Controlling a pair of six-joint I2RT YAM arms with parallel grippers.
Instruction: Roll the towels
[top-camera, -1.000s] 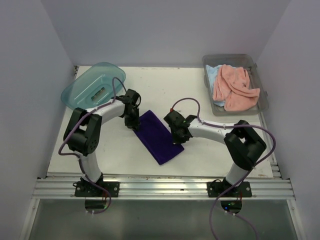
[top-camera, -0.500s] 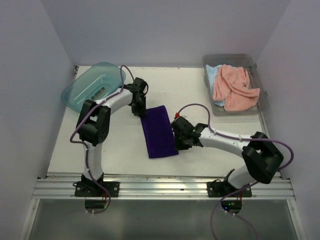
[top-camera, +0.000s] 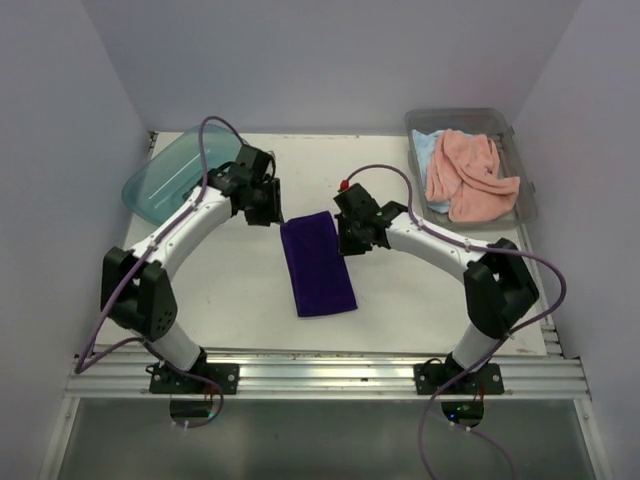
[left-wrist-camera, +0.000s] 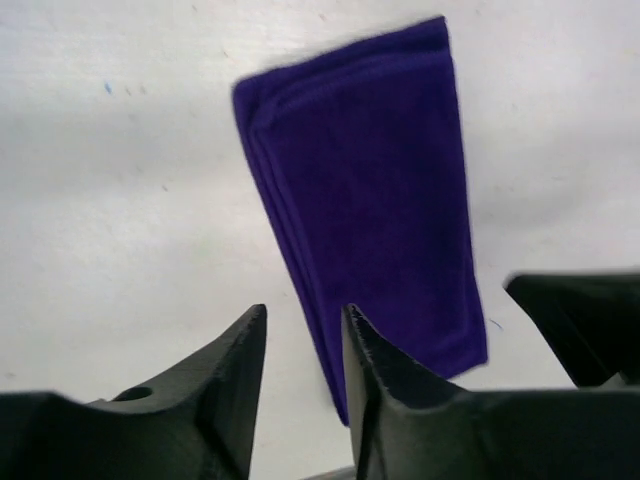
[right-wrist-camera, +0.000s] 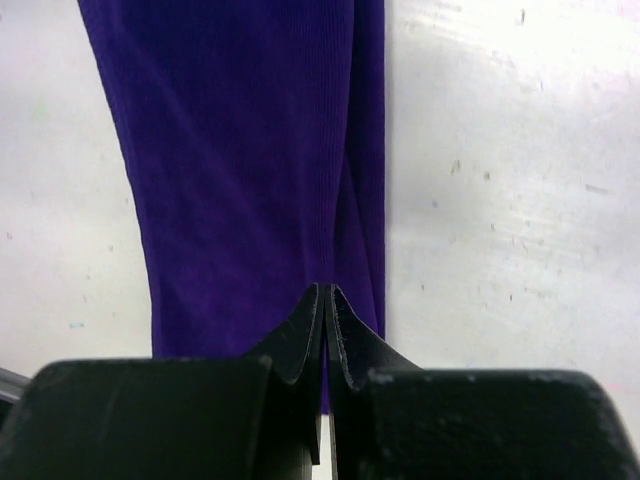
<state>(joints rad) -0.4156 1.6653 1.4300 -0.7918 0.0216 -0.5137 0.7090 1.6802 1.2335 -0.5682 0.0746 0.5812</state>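
The dark purple towel (top-camera: 318, 265) lies flat on the table as a folded strip, long axis running near to far. It also shows in the left wrist view (left-wrist-camera: 370, 200) and the right wrist view (right-wrist-camera: 240, 170). My left gripper (top-camera: 266, 210) hovers just off the towel's far left corner; its jaws (left-wrist-camera: 303, 325) stand slightly apart and hold nothing. My right gripper (top-camera: 351, 240) is at the towel's far right corner, shut (right-wrist-camera: 325, 292) above the cloth near its right edge. The salmon pink towel (top-camera: 470, 178) and the light blue towel (top-camera: 424, 148) lie bunched in the grey bin.
The clear grey plastic bin (top-camera: 523, 212) stands at the back right. The teal translucent tub (top-camera: 165, 180) stands at the back left, just behind my left arm. Enclosure walls close in on the left, right and back.
The purple towel went from diagonal to nearly straight, then stayed put. My right gripper moved from the towel's near right edge to its far right corner. My left gripper rose and shifted slightly toward the far side.
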